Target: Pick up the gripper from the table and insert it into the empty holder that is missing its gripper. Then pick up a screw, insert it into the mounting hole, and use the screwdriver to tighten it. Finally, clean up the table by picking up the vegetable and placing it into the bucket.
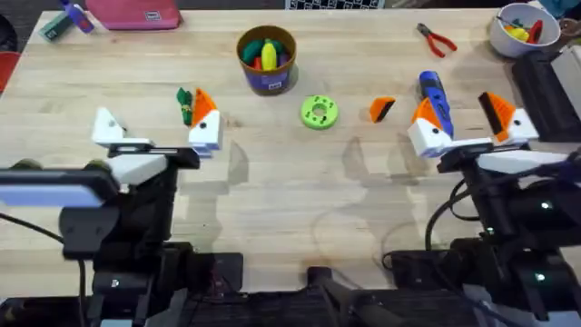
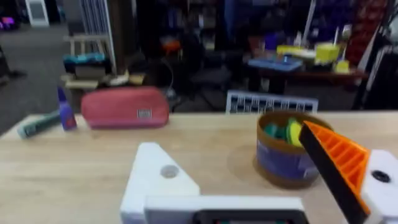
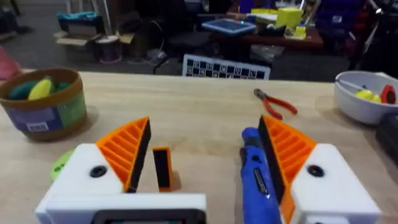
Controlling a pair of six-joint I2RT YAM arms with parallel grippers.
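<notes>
The gripper (image 1: 382,109), a small loose orange wedge with a black end, lies flat on the wooden desk (image 1: 272,200) right of the middle, touching nothing. In the right wrist view it (image 3: 162,168) sits on the desk between that arm's two spread fingers. The holder (image 1: 107,127), a bare white finger block with no orange pad, is the outer finger of the left gripper (image 1: 154,132), which hovers over the left part of the desk with its jaws released wide and nothing between them; its other finger (image 1: 205,123) carries an orange ribbed pad. The vegetable (image 1: 185,105), slim and green with darker bands, lies on the desk just beside that padded finger, on the far side. The bucket (image 1: 267,60), a tan-orange cup with a purple band, stands upright near the middle of the far edge and holds colourful toy pieces. A round lime-green disc (image 1: 319,112) with holes lies between the bucket and the loose wedge. The right gripper (image 1: 467,123) hangs over the right part of the desk, jaws released and empty, both fingers padded in orange. The screwdriver (image 1: 433,97), blue and pen-shaped, lies on the desk beside its inner finger. Red-handled pliers (image 1: 437,39) and a white bowl (image 1: 524,30) sit near the far right corner, and a pink pouch (image 1: 133,13) lies at the far left edge.
</notes>
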